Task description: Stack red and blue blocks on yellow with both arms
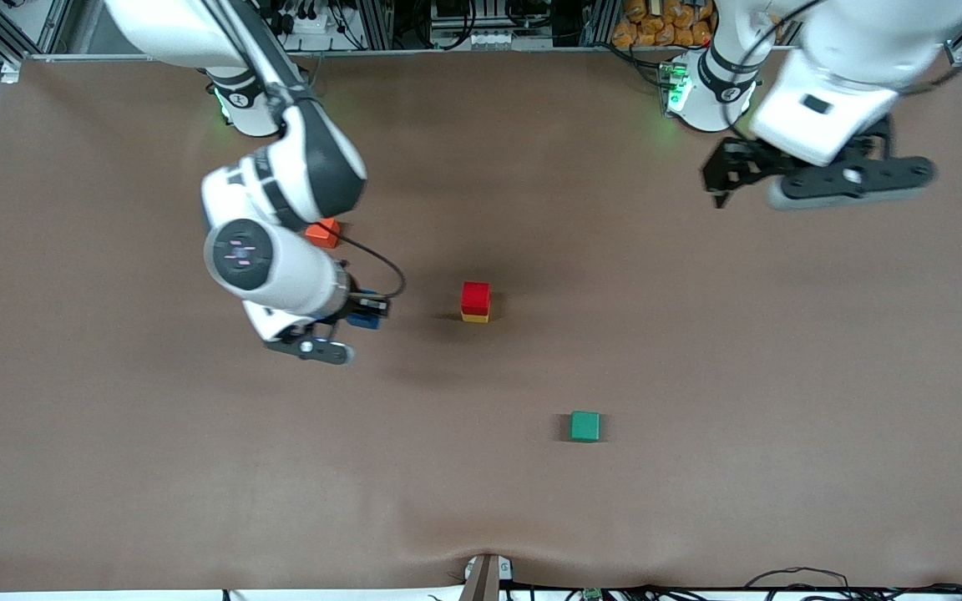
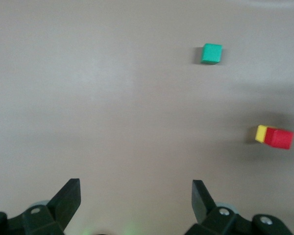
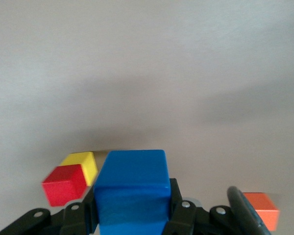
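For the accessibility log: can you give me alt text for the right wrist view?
The right gripper is shut on a blue cube held above the brown table. Below it, a red cube sits on a yellow cube, and an orange-red cube lies off to one side.

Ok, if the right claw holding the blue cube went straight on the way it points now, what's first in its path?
Probably bare table. The right claw, shut on the small matte blue cube, points down at the brown tabletop; the red cube on the yellow cube sits off to one side.
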Available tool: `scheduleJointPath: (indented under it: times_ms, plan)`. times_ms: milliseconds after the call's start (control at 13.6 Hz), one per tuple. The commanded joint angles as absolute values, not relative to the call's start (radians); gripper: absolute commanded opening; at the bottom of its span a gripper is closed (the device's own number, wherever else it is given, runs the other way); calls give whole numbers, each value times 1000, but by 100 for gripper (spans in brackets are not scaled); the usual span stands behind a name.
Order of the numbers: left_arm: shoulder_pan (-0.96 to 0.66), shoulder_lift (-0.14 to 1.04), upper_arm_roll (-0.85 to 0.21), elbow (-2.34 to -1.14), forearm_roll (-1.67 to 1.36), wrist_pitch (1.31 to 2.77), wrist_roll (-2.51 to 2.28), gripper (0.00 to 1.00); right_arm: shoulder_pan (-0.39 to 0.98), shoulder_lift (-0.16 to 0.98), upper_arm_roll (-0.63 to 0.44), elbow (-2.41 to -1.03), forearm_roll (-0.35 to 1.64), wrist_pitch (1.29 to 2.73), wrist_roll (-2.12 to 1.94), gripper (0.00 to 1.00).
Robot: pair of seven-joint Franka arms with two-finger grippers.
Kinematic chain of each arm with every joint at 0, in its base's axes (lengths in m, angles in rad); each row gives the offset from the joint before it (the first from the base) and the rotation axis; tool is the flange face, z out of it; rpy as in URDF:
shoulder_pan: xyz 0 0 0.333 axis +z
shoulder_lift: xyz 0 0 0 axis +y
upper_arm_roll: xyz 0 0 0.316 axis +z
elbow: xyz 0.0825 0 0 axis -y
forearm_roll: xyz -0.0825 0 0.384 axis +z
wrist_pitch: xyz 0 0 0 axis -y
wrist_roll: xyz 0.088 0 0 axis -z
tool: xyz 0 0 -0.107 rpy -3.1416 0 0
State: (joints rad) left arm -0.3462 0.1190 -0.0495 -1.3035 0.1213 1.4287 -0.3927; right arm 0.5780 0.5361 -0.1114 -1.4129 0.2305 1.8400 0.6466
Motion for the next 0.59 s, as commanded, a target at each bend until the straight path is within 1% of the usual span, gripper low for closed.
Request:
scheduleJointPath:
  times_ms: [0, 147, 513]
  plan:
    - [-339, 55, -61, -1388, 120, 1422, -350, 100, 618, 653, -111, -1244, 242, 1821, 722, 18]
    - [-283, -3, -63, -1471, 118, 1428, -325, 100, 638, 692, -100, -1197, 242, 1848, 765, 18]
    - [-105, -153, -63, -1640, 6, 1457, -137, 100, 698, 736, -97, -1195, 242, 1914, 854, 18]
